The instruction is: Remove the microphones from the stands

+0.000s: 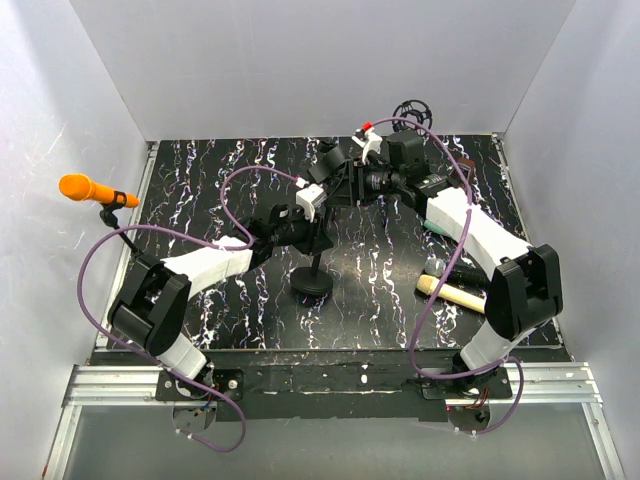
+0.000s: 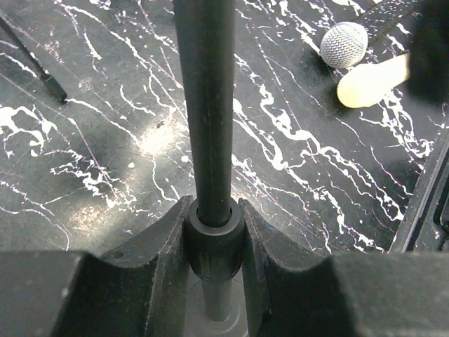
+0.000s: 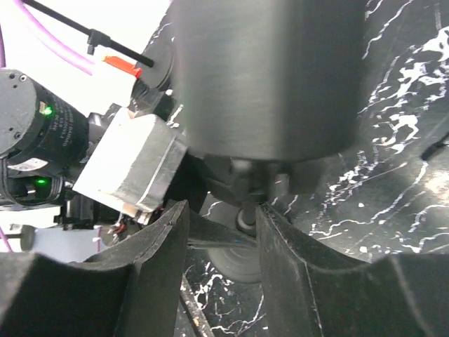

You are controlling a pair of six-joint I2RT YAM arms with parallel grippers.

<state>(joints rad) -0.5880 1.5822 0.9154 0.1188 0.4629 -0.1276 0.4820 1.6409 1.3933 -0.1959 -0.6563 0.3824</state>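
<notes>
The black stand has a round base (image 1: 312, 283) and an upright pole (image 2: 205, 105). My left gripper (image 2: 214, 210) is shut on the pole's collar (image 2: 214, 242); in the top view the left gripper (image 1: 316, 228) is just above the base. The black microphone (image 3: 266, 77) fills the top of the right wrist view, blurred, resting on the stand's clip (image 3: 245, 184). My right gripper (image 3: 217, 210) is open, with its jaws apart just under the microphone on either side of the pole top. In the top view the microphone shows just left of the right gripper (image 1: 345, 183).
A microphone with a silver grille (image 2: 344, 44) and a black handle (image 1: 452, 293) lies on the table at the right. An orange microphone (image 1: 82, 187) sits on a thin stand by the left wall. The left wrist camera (image 3: 126, 165) is close beside my right gripper.
</notes>
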